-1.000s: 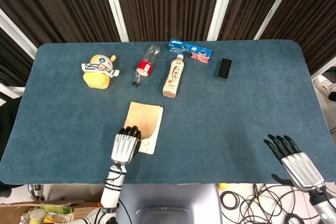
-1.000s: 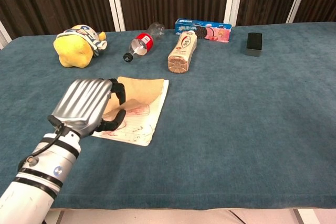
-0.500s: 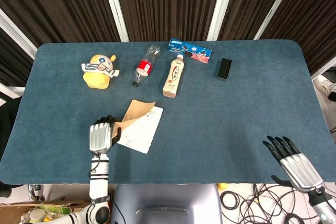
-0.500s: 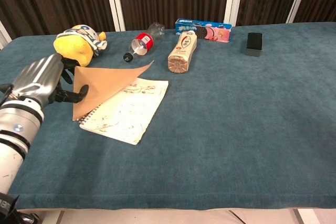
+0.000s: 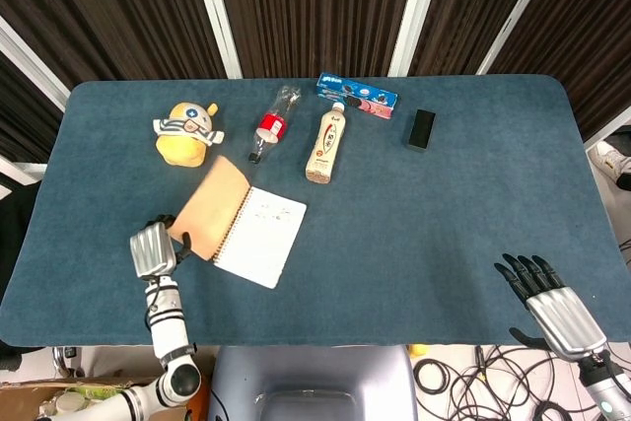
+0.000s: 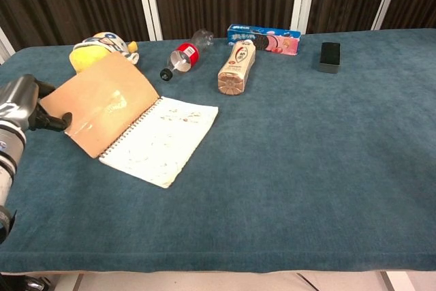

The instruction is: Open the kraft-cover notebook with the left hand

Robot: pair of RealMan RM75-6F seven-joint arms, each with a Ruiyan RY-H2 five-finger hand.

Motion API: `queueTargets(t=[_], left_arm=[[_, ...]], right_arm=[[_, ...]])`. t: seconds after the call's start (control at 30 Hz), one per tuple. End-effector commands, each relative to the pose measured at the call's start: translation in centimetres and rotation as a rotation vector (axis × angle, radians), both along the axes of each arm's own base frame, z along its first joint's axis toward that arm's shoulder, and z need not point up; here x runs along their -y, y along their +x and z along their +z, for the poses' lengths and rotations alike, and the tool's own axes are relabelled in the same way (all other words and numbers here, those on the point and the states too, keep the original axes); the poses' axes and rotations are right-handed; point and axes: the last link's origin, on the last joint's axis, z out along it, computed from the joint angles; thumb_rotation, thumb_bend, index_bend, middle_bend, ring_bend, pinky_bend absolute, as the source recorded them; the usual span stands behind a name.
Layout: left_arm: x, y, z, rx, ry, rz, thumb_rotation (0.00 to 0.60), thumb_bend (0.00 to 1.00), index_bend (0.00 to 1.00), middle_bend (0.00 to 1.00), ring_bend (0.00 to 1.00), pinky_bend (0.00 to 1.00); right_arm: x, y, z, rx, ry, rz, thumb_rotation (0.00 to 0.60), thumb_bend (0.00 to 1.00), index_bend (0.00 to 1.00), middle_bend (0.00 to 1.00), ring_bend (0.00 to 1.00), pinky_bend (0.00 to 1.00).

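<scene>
The kraft-cover notebook (image 5: 240,225) (image 6: 139,131) lies near the table's front left, spiral-bound. Its brown cover (image 5: 209,206) (image 6: 97,103) is swung over to the left and stands tilted, off the table. A white first page (image 5: 261,235) (image 6: 161,140) with faint drawings is exposed. My left hand (image 5: 152,247) (image 6: 19,103) pinches the cover's outer left edge. My right hand (image 5: 550,304) is off the table's front right corner, fingers spread, holding nothing; the chest view does not show it.
Along the back stand a yellow plush toy (image 5: 185,132) (image 6: 101,50), a plastic cola bottle (image 5: 273,122) (image 6: 183,56), a lying drink bottle (image 5: 327,143) (image 6: 236,67), a blue biscuit box (image 5: 356,95) (image 6: 263,38) and a black block (image 5: 421,129) (image 6: 330,56). The plush sits just behind the raised cover.
My left hand has moved left, carrying the cover from partly peeled up off the page, through a half-raised fold, over to the left side. The white page is now fully exposed. The right hand stayed put.
</scene>
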Motion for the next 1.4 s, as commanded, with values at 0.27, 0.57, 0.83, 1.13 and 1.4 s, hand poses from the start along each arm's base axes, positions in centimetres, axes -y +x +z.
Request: queueTargets(t=[0.27, 0.57, 0.83, 1.13, 1.4], left_arm=[[-0.4, -2.3, -0.1, -0.03, -0.035, 0.045, 0.6, 0.45, 0.37, 0.24, 0.27, 0.45], [-0.1, -4.3, -1.0, -0.11, -0.116, 0.001, 0.6, 0.39, 0.0, 0.0, 0.0, 0.33], [0.0, -4.1, 1.2, -0.307, 0.037, -0.213, 0.6, 0.36, 0.0, 0.0, 0.0, 0.29], [2.8, -6.8, 7.7, -0.445, -0.067, -0.455, 0.6, 0.36, 0.0, 0.0, 0.0, 0.28], [9.9, -8.1, 13.3, -0.353, -0.25, -0.468, 0.6, 0.37, 0.0, 0.0, 0.0, 0.27]], right_arm=[[0.0, 0.0, -0.2, -0.007, 0.004, -0.004, 0.6, 0.12, 0.01, 0.0, 0.0, 0.05], [0.2, 0.0, -0.4, -0.018, 0.008, -0.015, 0.6, 0.12, 0.01, 0.0, 0.0, 0.05], [0.2, 0.0, -0.4, -0.019, 0.002, -0.016, 0.6, 0.12, 0.01, 0.0, 0.0, 0.05], [0.3, 0.0, -0.2, -0.004, -0.032, -0.015, 0.6, 0.12, 0.0, 0.0, 0.0, 0.05], [0.6, 0.1, -0.4, 0.0, -0.091, -0.025, 0.6, 0.12, 0.0, 0.0, 0.0, 0.05]])
